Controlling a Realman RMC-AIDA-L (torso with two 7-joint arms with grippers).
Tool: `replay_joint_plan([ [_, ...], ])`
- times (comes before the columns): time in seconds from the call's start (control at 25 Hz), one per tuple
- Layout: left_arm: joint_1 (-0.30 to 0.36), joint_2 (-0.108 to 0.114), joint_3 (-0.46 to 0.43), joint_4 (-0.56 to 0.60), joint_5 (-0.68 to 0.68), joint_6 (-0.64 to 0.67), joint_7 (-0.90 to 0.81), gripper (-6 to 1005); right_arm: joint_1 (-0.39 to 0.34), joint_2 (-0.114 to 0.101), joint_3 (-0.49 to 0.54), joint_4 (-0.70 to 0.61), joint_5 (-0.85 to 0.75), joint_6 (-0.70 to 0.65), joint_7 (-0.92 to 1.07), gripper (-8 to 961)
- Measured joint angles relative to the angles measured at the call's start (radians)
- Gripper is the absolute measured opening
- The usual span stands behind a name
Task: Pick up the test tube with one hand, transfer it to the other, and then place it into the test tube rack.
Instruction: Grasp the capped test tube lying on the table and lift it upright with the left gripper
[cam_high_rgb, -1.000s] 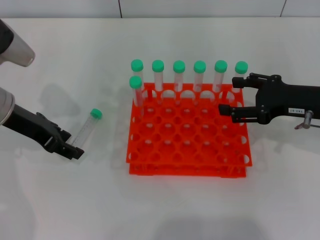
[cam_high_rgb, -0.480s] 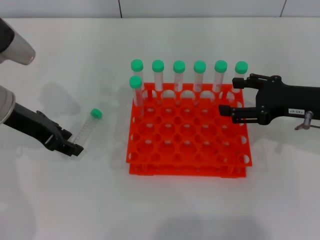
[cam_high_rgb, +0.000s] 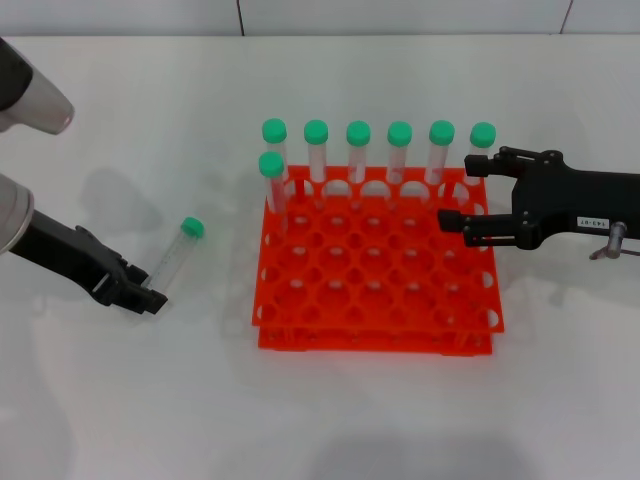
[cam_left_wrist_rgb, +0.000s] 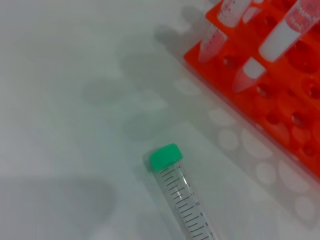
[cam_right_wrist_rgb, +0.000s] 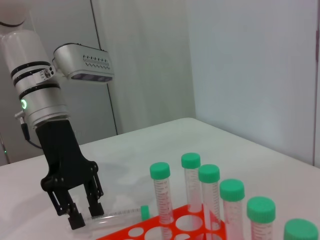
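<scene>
The test tube (cam_high_rgb: 174, 257) lies on the white table left of the rack, green cap pointing away from me; it also shows in the left wrist view (cam_left_wrist_rgb: 183, 202) and the right wrist view (cam_right_wrist_rgb: 117, 216). My left gripper (cam_high_rgb: 150, 297), the unlabelled one, is low at the tube's bottom end, open, with a finger on each side in the right wrist view (cam_right_wrist_rgb: 86, 214). My right gripper (cam_high_rgb: 456, 192), with the white label, is open and empty over the right edge of the orange test tube rack (cam_high_rgb: 370, 340).
Several green-capped tubes (cam_high_rgb: 358, 150) stand in the rack's back row, one more (cam_high_rgb: 271, 180) in the second row at its left. The rack also shows in the left wrist view (cam_left_wrist_rgb: 295, 145) and the right wrist view (cam_right_wrist_rgb: 172, 229).
My left gripper has closed slightly at the tube's bottom end. The tube and the right arm have not moved.
</scene>
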Motion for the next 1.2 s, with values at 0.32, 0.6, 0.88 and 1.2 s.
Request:
replay_joint_plan([
  [0.32,0.002,0.0,0.0,-0.001,0.0,-0.01,0.0,490,-0.001,0.0,0.0,0.0,0.0,0.001,-0.001,860],
  [0.6,0.0,0.005,0.0,-0.02,0.0,-0.019,0.0,488,-0.002,0.0,0.0,0.0,0.0,0.001,-0.001,860],
  [0.88,0.0,0.005,0.0,-0.022,0.0,-0.023,-0.001,419,0.0,0.0,0.0,0.0,0.0,0.001,-0.002,860],
  [1.2,-0.001,0.007,0.0,-0.022,0.0,-0.026,-0.014,375,-0.001,0.0,0.0,-0.002,0.0,0.001,-0.002,860],
])
